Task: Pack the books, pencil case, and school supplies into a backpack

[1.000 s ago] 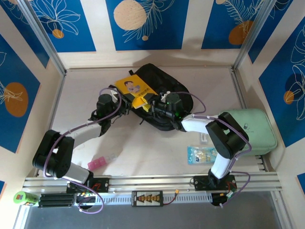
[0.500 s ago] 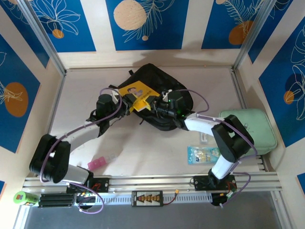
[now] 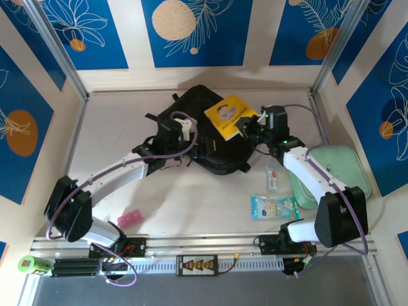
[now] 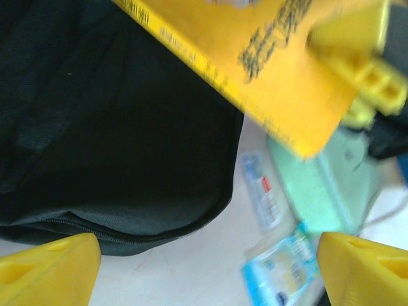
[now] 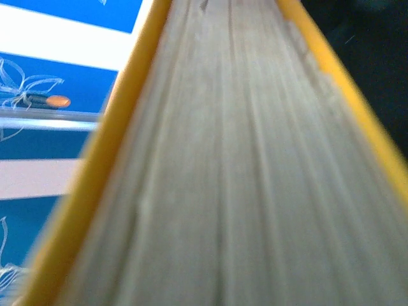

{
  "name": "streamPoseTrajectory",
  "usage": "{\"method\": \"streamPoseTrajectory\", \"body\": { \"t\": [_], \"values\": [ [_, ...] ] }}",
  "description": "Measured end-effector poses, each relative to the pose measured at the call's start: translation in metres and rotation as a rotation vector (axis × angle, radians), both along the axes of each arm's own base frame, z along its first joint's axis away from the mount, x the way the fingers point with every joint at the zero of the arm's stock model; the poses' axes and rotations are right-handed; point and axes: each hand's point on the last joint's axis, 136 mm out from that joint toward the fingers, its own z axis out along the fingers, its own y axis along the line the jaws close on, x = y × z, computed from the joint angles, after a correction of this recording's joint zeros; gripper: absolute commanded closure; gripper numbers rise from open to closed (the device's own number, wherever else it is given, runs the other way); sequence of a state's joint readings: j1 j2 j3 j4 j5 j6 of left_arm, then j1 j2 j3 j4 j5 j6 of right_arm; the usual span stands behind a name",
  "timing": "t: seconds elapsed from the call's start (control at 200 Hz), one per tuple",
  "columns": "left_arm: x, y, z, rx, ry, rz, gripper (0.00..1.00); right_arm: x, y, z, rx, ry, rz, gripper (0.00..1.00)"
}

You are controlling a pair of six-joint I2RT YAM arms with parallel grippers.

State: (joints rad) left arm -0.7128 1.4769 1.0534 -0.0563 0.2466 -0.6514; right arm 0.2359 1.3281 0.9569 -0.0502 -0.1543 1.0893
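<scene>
Two fingers of the left gripper [image 4: 207, 271] stand wide apart, holding nothing, with the black backpack [image 4: 115, 146] just beneath and ahead of them. Beyond them to the right, the right gripper [image 3: 247, 129] is clamped on a corner of the yellow book [image 3: 228, 113], held tilted over the backpack's edge.

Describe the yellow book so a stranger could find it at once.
Find the big black backpack at the table's far middle. Above its right side, the right hand holds the yellow book. Only it is flat and bright yellow, with a cartoon face.
</scene>
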Motion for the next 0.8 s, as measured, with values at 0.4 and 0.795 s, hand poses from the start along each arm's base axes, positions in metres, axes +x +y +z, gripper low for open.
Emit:
{"method": "streamPoseTrajectory", "body": {
  "t": [0.4,0.795],
  "values": [
    [-0.02,-0.092,-0.055,0.556,-0.276,-0.417,0.19,-0.011,-0.105,-0.008,-0.105,0.069,-0.156,0.96],
    [-0.001,-0.106,-0.102,0.856,-0.34,-0.595,0.58,-0.025,-0.122,-0.015,-0.109,0.099,-0.199,0.96]
  ]
}}
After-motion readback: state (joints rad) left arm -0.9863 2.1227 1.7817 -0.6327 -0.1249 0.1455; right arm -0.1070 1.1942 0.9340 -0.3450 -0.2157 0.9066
